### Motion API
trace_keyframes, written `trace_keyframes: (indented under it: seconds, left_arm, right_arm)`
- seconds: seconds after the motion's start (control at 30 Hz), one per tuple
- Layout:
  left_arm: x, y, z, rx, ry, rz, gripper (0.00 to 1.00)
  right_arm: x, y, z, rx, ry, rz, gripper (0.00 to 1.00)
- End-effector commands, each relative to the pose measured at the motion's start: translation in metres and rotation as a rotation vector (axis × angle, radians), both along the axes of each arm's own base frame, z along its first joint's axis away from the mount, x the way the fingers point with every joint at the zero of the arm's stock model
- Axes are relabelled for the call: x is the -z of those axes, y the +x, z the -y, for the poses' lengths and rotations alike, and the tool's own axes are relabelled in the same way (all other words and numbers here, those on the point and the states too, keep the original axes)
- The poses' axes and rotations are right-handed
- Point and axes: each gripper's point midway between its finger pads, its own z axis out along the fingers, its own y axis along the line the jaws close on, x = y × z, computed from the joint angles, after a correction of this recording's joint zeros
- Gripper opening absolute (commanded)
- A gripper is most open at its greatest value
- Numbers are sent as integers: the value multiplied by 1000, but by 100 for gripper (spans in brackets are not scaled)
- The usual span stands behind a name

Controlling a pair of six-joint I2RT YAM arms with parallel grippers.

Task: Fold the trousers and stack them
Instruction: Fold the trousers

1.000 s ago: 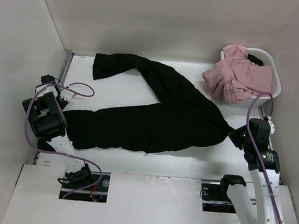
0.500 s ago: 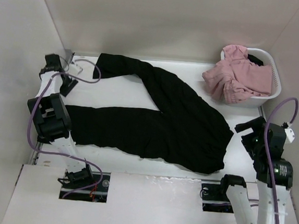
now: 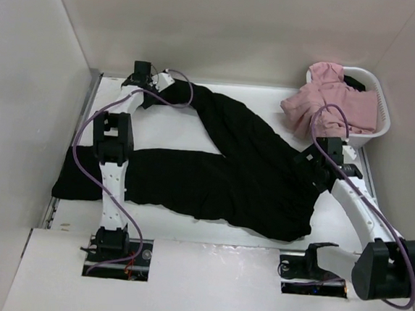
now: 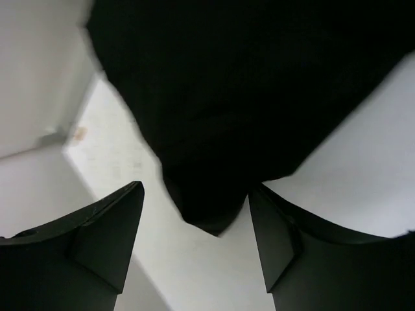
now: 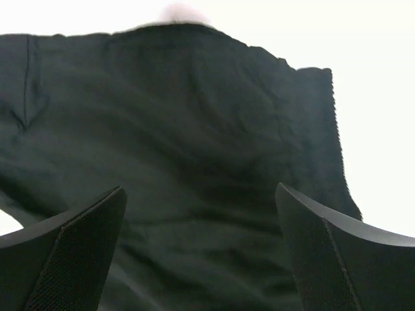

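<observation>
Trousers (image 3: pixel 249 174) are seen from the top view spread on the table (image 3: pixel 173 131) in a sideways V. The waist end lies at the right. One leg runs leftward along the near side to the table's left edge, and the other slants away to the far left corner. The long axis therefore runs left to right, with both hems pointing left. The left gripper (image 3: pixel 149 92) is placed at the hem of the far leg and the right gripper (image 3: pixel 310 164) at the waist end. A pink garment (image 3: pixel 328 101) hangs from a white basket (image 3: pixel 381 120) at the far right, apart from the black cloth.

From the left wrist view, the left gripper (image 4: pixel 194 194) is shown with its jaws apart. The pointed tip of the hem (image 4: pixel 207 214) sits between the fingers without being pinched. The step in hand is judged to be taking hold of this leg so that it can be laid over the near one. The fingers should be lowered until both layers of the hem are well inside before they are closed, since only a corner lies between them.

From the right wrist view, the right gripper (image 5: pixel 200 191) is spread wide above rumpled black fabric (image 5: pixel 194 116), and nothing is held. The waist edge should be caught near its border rather than in the loose middle, so that the cloth can be kept taut and the fold made straight.
</observation>
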Motion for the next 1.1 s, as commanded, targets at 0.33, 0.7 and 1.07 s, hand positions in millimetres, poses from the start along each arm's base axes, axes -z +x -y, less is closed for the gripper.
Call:
trace_keyframes:
  seconds: [0.33, 0.7, 1.07]
  left_arm:
    - [27, -11, -65, -114, 85, -1, 5]
    - [-6, -182, -134, 119, 191, -217, 47]
    - [-96, -120, -149, -174, -342, 55, 69]
  right_arm:
    - [26, 42, 42, 193, -36, 17, 100]
    - [38, 31, 43, 176, -63, -18, 100]
    - [48, 84, 22, 88, -92, -70, 100]
